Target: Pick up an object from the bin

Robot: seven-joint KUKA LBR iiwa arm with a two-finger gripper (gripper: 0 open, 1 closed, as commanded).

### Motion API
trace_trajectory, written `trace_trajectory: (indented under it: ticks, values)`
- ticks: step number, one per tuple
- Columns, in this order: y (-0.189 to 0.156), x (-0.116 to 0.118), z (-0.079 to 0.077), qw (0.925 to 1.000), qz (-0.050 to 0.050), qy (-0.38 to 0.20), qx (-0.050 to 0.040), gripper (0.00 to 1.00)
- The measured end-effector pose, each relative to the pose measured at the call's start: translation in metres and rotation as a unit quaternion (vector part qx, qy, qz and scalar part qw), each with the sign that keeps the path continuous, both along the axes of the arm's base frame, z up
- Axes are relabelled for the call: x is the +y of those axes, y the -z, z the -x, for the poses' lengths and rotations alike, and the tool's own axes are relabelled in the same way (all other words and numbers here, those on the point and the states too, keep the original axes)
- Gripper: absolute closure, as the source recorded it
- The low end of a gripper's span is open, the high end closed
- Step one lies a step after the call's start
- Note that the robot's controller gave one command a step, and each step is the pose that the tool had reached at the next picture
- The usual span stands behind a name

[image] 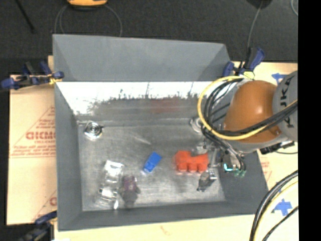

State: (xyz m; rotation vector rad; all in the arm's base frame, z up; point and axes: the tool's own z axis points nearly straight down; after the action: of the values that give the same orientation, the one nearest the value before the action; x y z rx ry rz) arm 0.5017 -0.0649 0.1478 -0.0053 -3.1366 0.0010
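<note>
My gripper (206,176) is low in the right part of the bin, under the arm's orange cover. Right beside it on the left, touching or nearly touching it, lies an orange-red plastic block (186,161) with bumps along its edge. Its right end is partly hidden by the gripper. A small blue block (152,162) lies on the bin floor a little further left, apart from both.
A crumpled clear plastic piece (111,182) and a dark purple lump (130,185) lie together at the front left. A shiny metal ring-like part (93,130) sits in the back left corner. The arm and its cables cover the bin's right side.
</note>
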Motion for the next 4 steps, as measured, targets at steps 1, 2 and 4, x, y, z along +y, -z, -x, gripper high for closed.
trace_trajectory:
  ticks: [1,2,4]
  values:
    - [0.049,-0.009,-0.02,0.9987,0.0,0.047,-0.018,0.0]
    - [0.074,-0.019,-0.032,0.9996,0.001,0.024,-0.0119,0.0]
    - [0.07,-0.021,-0.037,0.9997,0.001,0.022,-0.0073,0.0]
